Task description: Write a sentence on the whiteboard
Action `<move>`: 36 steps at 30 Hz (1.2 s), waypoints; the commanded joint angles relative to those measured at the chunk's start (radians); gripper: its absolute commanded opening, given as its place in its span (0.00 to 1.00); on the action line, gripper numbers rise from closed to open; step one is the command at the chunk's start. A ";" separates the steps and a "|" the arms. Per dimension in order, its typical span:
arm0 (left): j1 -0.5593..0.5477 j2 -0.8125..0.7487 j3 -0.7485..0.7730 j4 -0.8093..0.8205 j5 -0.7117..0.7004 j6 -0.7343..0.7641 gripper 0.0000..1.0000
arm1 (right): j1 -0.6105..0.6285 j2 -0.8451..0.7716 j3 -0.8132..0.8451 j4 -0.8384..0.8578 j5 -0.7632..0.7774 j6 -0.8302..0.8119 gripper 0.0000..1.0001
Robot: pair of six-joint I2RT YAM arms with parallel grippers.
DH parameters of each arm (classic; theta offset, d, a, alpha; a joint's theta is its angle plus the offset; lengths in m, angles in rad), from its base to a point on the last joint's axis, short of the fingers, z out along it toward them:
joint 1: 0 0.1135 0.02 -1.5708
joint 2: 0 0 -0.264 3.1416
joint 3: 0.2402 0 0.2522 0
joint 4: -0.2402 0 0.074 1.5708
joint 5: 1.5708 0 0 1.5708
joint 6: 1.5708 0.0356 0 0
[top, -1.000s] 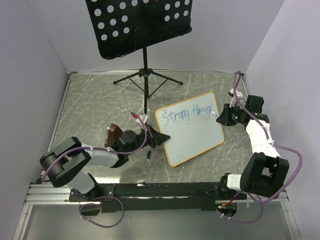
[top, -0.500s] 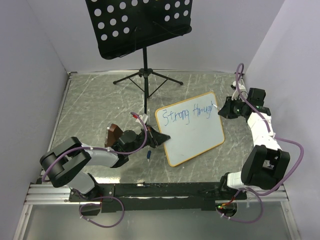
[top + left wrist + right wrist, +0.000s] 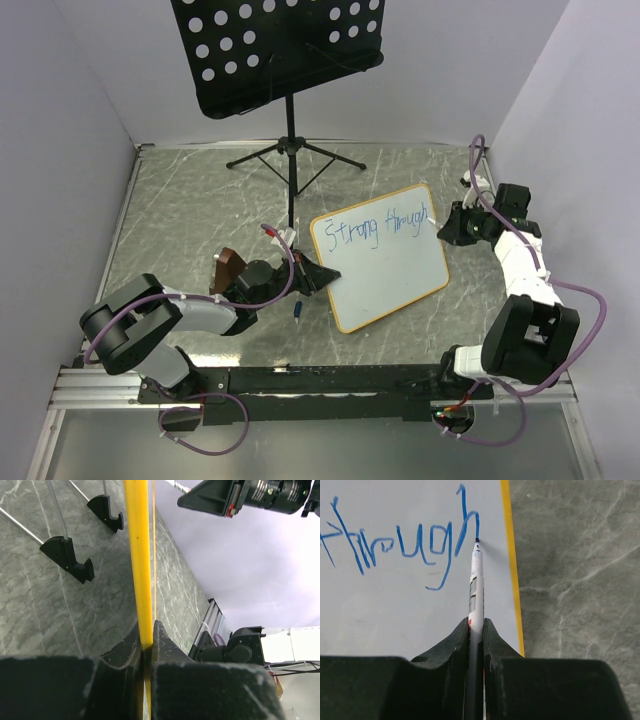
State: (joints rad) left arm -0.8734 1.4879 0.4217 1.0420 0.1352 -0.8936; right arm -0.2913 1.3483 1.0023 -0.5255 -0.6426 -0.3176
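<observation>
The whiteboard (image 3: 385, 270) is held tilted above the table with blue words "Strong through" (image 3: 370, 226) along its top. My right gripper (image 3: 447, 228) is shut on a white marker (image 3: 476, 587), whose tip touches the board at the end of the "h" in "through" (image 3: 395, 547), near the orange frame (image 3: 512, 565). My left gripper (image 3: 322, 276) is shut on the board's left edge; the left wrist view shows the yellow-orange frame (image 3: 139, 555) clamped between the jaws. Two black clip feet (image 3: 70, 557) show behind the board.
A black perforated music stand (image 3: 275, 50) on a tripod stands at the back centre. A brown block (image 3: 227, 268) and a small blue item (image 3: 299, 311) lie near the left arm. Walls close in left and right.
The right gripper has moved the marker along the board's top right corner, finishing the final "h" of "through". The left arm and board have not moved.
</observation>
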 commanded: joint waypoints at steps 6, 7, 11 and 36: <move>-0.001 -0.011 0.023 0.102 0.046 0.062 0.01 | -0.040 -0.063 -0.045 -0.034 0.018 -0.041 0.00; 0.001 -0.011 0.023 0.096 0.047 0.062 0.01 | -0.042 -0.063 -0.036 -0.033 0.018 -0.038 0.00; 0.001 -0.015 0.026 0.084 0.040 0.065 0.01 | -0.046 -0.083 0.042 -0.065 -0.017 -0.032 0.00; 0.001 -0.017 0.026 0.087 0.023 0.038 0.01 | 0.231 -0.419 -0.105 -0.304 -0.304 -0.216 0.00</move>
State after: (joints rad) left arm -0.8730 1.4876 0.4217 1.0420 0.1356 -0.8722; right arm -0.0971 0.9573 0.9119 -0.8333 -0.9295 -0.5037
